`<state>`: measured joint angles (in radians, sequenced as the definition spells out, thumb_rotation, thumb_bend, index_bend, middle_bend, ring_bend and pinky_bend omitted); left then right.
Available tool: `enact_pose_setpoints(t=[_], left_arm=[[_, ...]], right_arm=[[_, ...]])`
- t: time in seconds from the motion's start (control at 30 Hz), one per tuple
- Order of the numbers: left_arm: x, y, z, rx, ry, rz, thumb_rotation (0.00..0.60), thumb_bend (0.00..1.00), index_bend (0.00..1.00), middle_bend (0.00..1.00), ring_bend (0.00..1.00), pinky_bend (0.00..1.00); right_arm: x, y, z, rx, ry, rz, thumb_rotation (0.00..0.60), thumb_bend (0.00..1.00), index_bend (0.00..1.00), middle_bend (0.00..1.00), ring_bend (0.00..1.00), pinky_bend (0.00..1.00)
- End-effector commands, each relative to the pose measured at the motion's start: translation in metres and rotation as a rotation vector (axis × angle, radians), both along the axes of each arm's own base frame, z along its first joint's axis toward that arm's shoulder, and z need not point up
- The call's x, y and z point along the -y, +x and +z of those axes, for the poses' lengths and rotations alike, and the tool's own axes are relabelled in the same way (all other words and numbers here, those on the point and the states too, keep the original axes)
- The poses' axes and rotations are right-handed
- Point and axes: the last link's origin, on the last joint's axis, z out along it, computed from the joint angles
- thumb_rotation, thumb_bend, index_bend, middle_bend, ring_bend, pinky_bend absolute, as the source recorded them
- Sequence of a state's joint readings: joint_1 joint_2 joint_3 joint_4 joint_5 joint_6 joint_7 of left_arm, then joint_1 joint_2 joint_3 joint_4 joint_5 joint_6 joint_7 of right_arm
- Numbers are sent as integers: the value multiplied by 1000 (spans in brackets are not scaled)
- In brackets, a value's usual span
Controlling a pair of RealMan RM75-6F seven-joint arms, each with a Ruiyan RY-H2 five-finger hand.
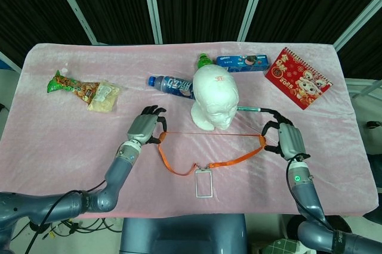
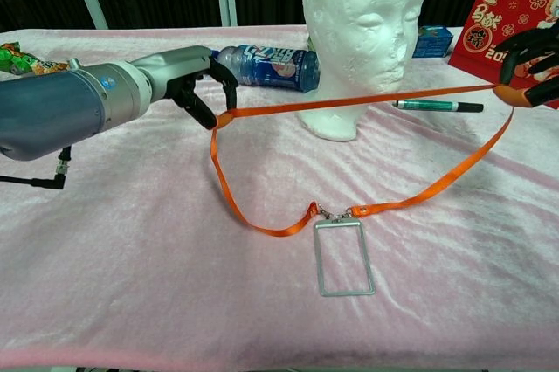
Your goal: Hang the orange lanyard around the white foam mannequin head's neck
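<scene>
Left robot hand (image 2: pixel 199 93) pinching orange lanyard (image 2: pixel 349 101) left of mannequin head (image 2: pixel 362 36) | right robot hand (image 2: pixel 528 62) gripping its other end | strap stretching taut across neck front, badge holder (image 2: pixel 343 255) lying on surface (image 2: pixel 131 250) | bottle (image 2: pixel 262 65), pen (image 2: pixel 437 106) sitting close behind.

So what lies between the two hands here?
In both views the orange lanyard runs taut from the left hand to the right hand, crossing in front of the foam head's neck.

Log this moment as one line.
left hand: pinches orange lanyard | right hand: pinches lanyard | strap taut before mannequin head | badge on table
</scene>
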<state>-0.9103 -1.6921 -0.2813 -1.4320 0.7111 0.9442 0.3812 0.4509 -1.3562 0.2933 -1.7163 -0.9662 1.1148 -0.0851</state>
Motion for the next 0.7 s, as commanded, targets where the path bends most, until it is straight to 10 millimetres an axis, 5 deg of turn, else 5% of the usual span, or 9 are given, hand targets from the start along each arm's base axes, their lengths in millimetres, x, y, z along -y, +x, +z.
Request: enact_pose_setpoints(t=[0.03, 0.7], left_arm=[[-3, -3, 15, 36, 50, -20, 600, 450, 577, 145, 0, 0], [-4, 28, 45, 353, 93, -110, 600, 451, 583, 149, 0, 0]], right_arm=[[-7, 1, 18, 20, -37, 17, 600, 470, 702, 143, 170, 152], [4, 40, 74, 58, -135, 129, 600, 470, 702, 147, 170, 152]])
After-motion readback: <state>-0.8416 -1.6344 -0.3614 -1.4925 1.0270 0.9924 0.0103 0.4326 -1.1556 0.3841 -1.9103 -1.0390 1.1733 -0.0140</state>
